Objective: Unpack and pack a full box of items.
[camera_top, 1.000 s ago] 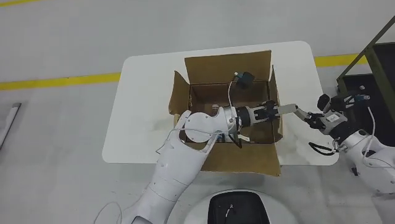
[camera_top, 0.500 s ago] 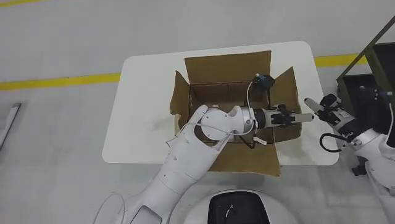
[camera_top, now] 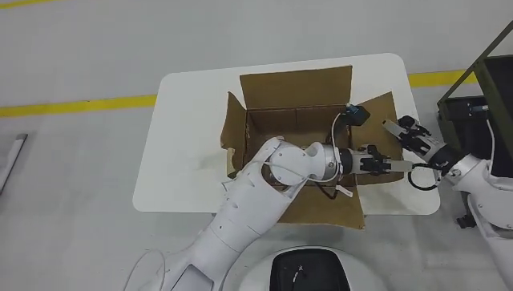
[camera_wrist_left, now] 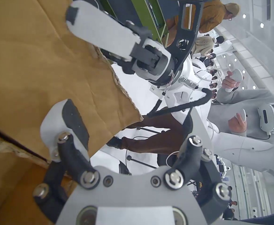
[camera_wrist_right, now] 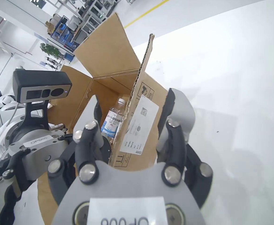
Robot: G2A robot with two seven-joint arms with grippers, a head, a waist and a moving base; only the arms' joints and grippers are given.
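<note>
An open cardboard box [camera_top: 234,127] stands on the white table [camera_top: 184,147]. Its right flap [camera_top: 375,131] is splayed outward. My left gripper [camera_top: 383,165] lies across the box's right wall, open, and the flap's [camera_wrist_left: 45,54] torn edge runs between its fingers [camera_wrist_left: 65,120]. My right gripper [camera_top: 398,127] is at the flap's outer edge, open, straddling the flap [camera_wrist_right: 139,76] without closing on it. A clear water bottle [camera_wrist_right: 113,120] lies inside the box, just past the right gripper [camera_wrist_right: 137,105]. The left wrist view has the right gripper's finger [camera_wrist_left: 99,31] resting by the flap.
The box's back flap [camera_top: 296,89] and front flap [camera_top: 321,207] are folded out. A green-framed cart [camera_top: 489,74] stands off the table's right end. Bare tabletop lies left of the box and at the far right corner [camera_top: 385,70].
The left gripper has pushed rightward across the box and the right flap has swung from upright to splayed outward. The right gripper pulled back, then came in around the flap's edge.
</note>
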